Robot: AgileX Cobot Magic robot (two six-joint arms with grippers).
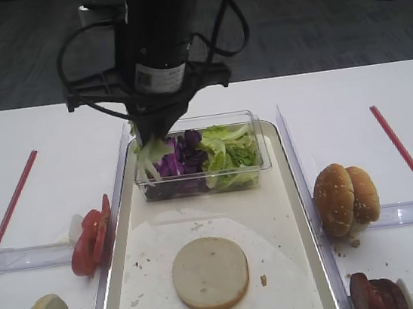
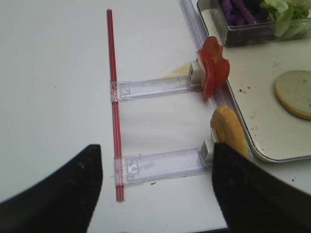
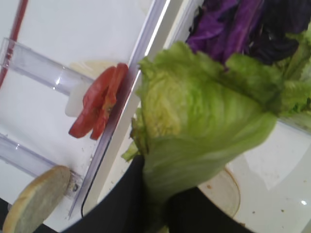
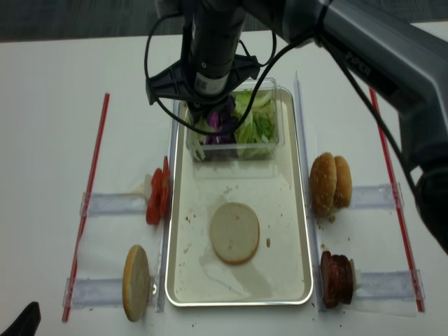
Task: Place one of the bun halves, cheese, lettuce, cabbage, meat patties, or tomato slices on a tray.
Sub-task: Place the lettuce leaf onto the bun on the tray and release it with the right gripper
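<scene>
Bun half point(image 1: 210, 273) flat on the tray point(image 1: 303, 279) liner, near end.
Beyond it, at the tray's far end, the right claw point(image 3: 163, 204) is clamped on a lettuce point(image 3: 194, 126) leaf above the clear tub point(image 1: 200, 155) of cabbage point(image 1: 182, 156); the left claw point(image 2: 155, 189) hangs spread wide over the tabletop's point(image 2: 53, 97) left side.

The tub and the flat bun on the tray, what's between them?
Only bare paper with a few crumbs lies between the tub and the bun on the tray, seen from the high view.
</scene>
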